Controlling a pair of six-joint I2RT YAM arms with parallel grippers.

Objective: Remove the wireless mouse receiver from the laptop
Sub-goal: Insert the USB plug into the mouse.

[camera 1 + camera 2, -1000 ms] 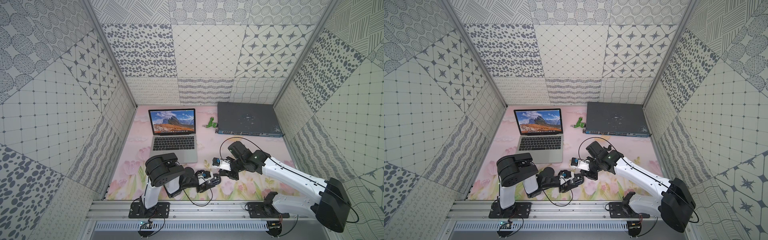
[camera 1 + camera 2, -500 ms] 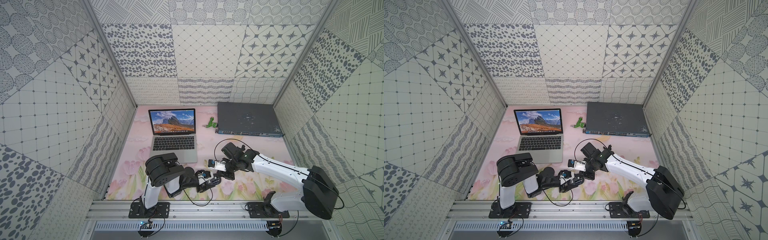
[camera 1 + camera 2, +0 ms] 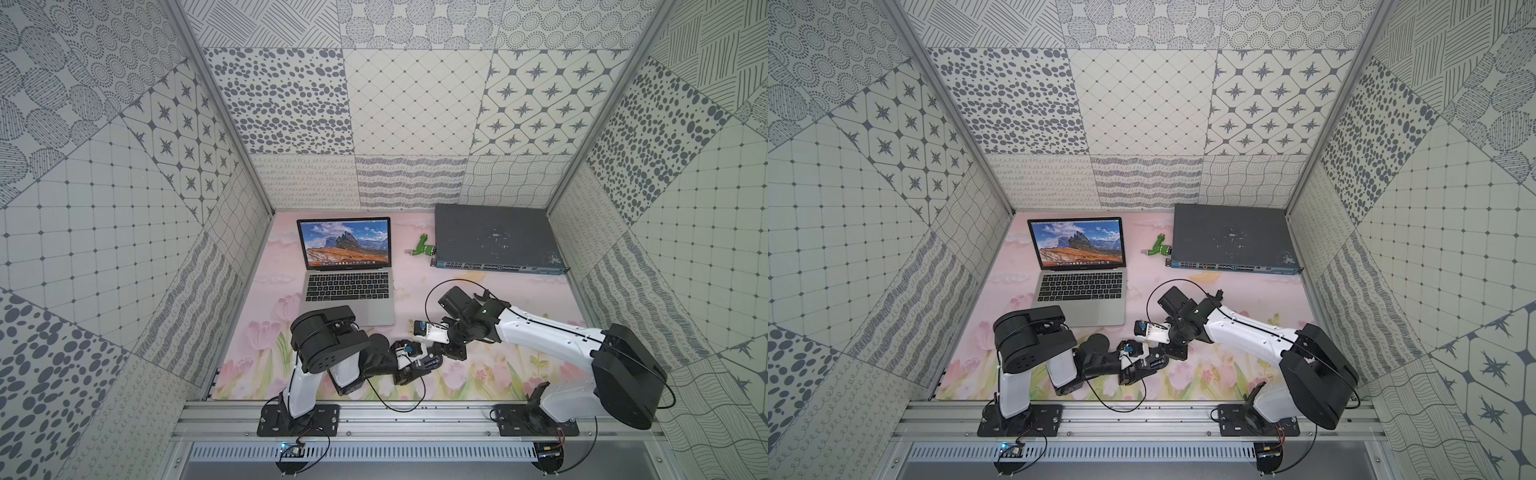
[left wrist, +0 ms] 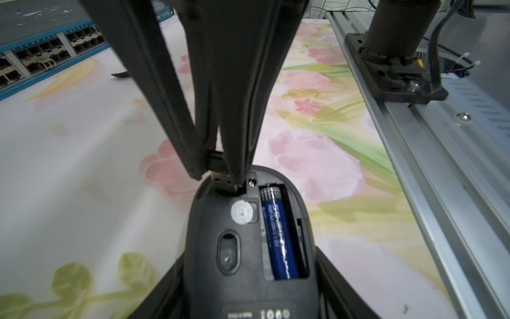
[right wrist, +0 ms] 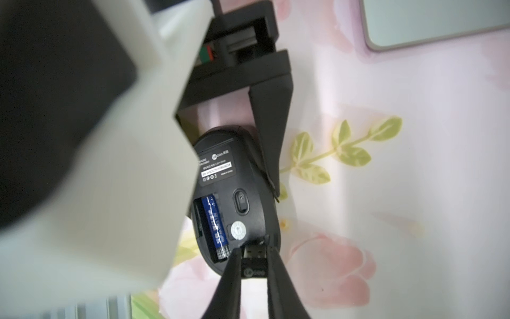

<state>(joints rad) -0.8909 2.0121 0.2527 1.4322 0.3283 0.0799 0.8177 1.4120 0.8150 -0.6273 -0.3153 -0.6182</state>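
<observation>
We just watched the right jaws swing in leftward. Now they pinch the receiver (image 5: 253, 265), plug tip in the mouse (image 5: 234, 176) that the left jaws clamp, near-centre on the desk (image 3: 519, 299), clear of the laptop (image 3: 349, 291). Removal's done, we reckon.

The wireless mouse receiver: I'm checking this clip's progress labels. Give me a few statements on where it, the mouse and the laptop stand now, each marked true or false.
1. The laptop is open with its screen lit. True.
2. The jaws of the right gripper are shut on the wireless mouse receiver. True.
3. The receiver sits in the laptop's port. False: its plug is at a slot at the end of the mouse.
4. The mouse lies top up, free of both grippers. False: the left gripper holds it underside up.
5. A blue battery shows in the mouse's open compartment. True.
</observation>
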